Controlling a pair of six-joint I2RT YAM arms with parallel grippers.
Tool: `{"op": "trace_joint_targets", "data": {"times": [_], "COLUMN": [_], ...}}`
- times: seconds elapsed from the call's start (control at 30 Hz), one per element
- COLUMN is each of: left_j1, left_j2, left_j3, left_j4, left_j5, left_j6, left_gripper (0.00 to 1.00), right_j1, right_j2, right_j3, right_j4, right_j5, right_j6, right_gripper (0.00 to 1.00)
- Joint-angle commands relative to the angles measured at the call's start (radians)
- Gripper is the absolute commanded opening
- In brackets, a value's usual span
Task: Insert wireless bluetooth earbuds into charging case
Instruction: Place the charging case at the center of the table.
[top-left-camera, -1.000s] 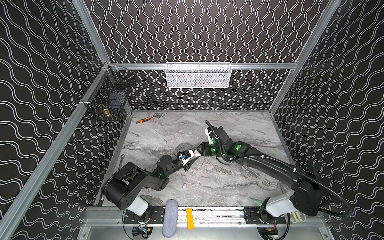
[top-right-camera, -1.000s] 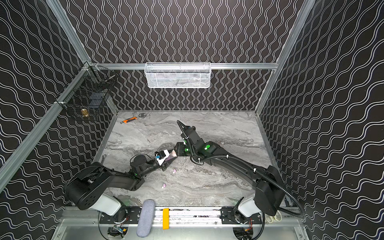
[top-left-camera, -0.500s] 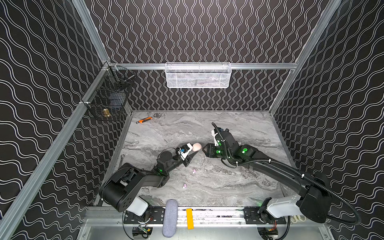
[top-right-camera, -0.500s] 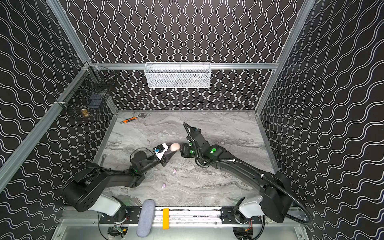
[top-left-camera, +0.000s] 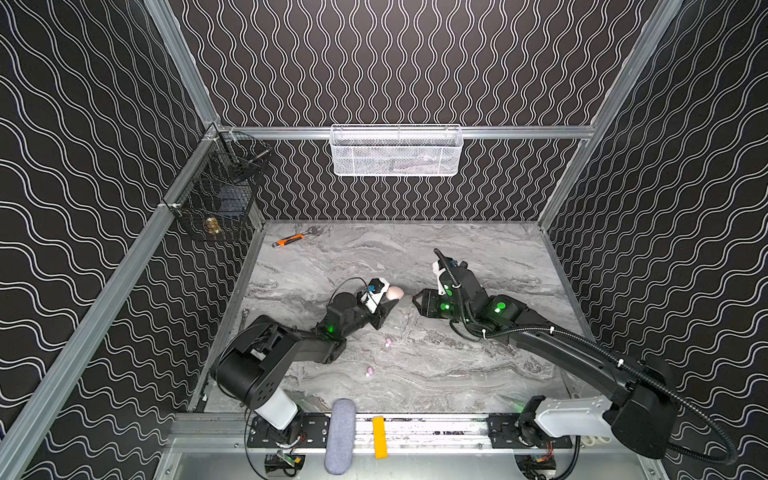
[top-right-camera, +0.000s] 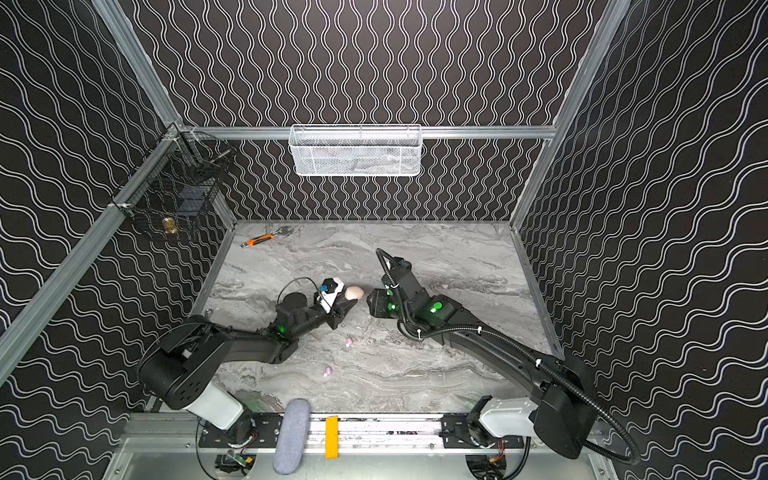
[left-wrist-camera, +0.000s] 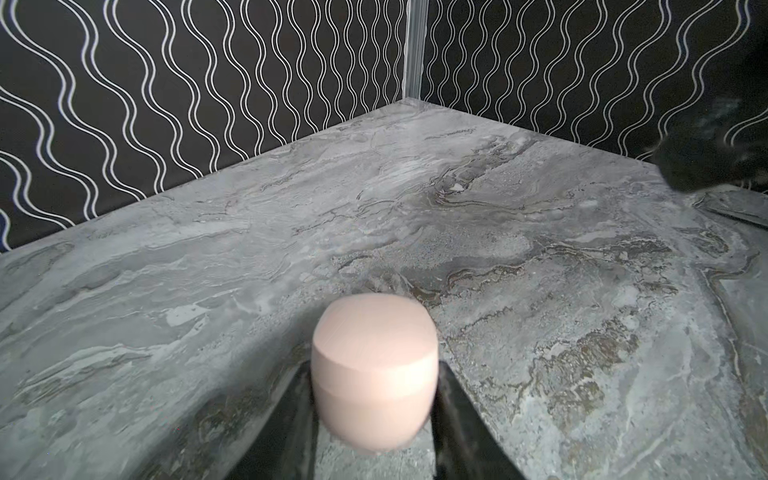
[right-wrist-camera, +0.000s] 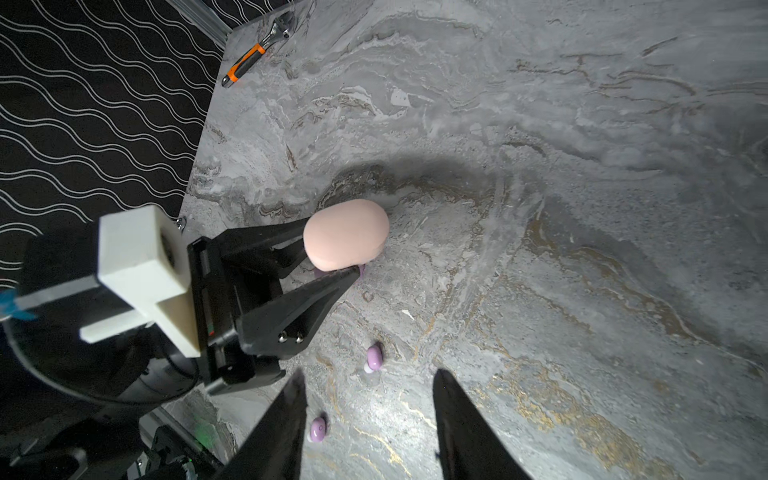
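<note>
Earbuds (top-left-camera: 369, 371): tiny, rounded, glossy lilac. Two show, loose on the grey marble-look table (top-left-camera: 457, 374) near the front, both outside the case. The second earbud (top-left-camera: 388, 343) lies just beyond the first, apart from it. Both also show in the right wrist view, past the right gripper (right-wrist-camera: 368, 395), whose black tapered fingers are spread with nothing between them.

Case (top-left-camera: 395, 293) is a smooth matte pink-cream oval with a thin seam around it and the lid down. It is pinched at its end by the left gripper (top-left-camera: 390, 303), off the table. A lilac bit peeks out under it; can't tell what.

A second ago the two grippers were bunched together at the case. Now the right gripper has pulled back, leaving a gap, and is near the case without touching it.

Further back, an orange-handled metal wrench (top-left-camera: 291, 240) lies flat by the rear left corner. A black wire basket (top-left-camera: 220, 195) hangs on the left rail and a white mesh basket (top-left-camera: 395, 151) on the back rail.
</note>
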Motion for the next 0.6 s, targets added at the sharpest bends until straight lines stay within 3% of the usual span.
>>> {"op": "trace_joint_targets", "data": {"times": [0.0, 0.27, 0.57], "left_j1": [-0.016, -0.12, -0.136], "left_j2": [0.036, 0.187, 0.297], "left_j3": [0.044, 0.152, 0.268], "left_j4": [-0.005, -0.005, -0.06], "left_j5": [-0.014, -0.067, -0.12], "left_j6": [-0.027, -0.067, -0.115], "left_gripper": [0.37, 0.36, 0.35], "right_j1": [-0.016, -0.06, -0.071], "right_j2": [-0.03, -0.136, -0.226], "right_j3": [-0.018, -0.119, -0.209], "right_j4": [0.01, 0.009, 0.007], "right_j5": [0.013, 0.012, 0.014], "right_j6": [0.019, 0.038, 0.063], "right_gripper": [0.51, 0.51, 0.52]}}
